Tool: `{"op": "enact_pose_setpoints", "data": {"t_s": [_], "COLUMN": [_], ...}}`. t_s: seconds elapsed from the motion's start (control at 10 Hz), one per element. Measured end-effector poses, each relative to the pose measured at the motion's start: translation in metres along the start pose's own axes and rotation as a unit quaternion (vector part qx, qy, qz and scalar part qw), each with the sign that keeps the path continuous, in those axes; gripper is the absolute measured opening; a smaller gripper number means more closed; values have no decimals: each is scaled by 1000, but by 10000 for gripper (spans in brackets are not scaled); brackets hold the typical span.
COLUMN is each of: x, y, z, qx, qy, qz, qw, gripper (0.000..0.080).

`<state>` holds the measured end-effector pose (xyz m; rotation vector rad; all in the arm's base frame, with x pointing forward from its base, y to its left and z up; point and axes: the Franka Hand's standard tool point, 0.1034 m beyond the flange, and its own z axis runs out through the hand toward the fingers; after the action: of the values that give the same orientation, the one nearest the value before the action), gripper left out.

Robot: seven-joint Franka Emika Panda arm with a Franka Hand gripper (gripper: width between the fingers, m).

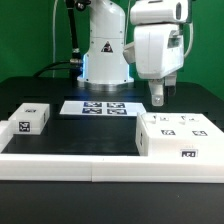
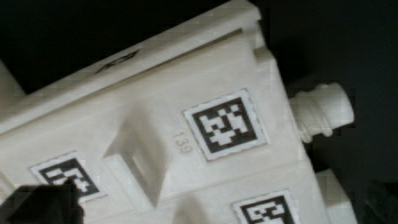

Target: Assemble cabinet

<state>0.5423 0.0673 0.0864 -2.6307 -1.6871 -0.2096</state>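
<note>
Smooth white plastic on a matt black table (image 1: 95, 135)
The cabinet body (image 1: 180, 135) just under the pincer (image 1: 158, 98) looks like smooth, moulded white plastic, its tags printed matt black; the small block (image 1: 30, 118), well apart from the pincer, looks alike. The arm shell (image 1: 155, 45) above shines glossier.
</note>
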Motion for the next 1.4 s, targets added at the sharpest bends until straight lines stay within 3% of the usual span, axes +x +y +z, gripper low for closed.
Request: {"op": "enact_pose_setpoints", "data": {"t_s": [0.3, 0.6, 0.8, 1.0, 1.2, 1.4], "x": [0, -1, 2, 8, 11, 14], "y": [0, -12, -22, -26, -29, -31], "z": [0, 3, 6, 5, 6, 6], "qx": [1, -3, 10, 25, 33, 44], "qy": [1, 17, 22, 25, 28, 27], "qz": [74, 281, 415, 549, 615, 689], "qw": [997, 960, 910, 835, 788, 723], "gripper": [797, 797, 797, 797, 797, 797]}}
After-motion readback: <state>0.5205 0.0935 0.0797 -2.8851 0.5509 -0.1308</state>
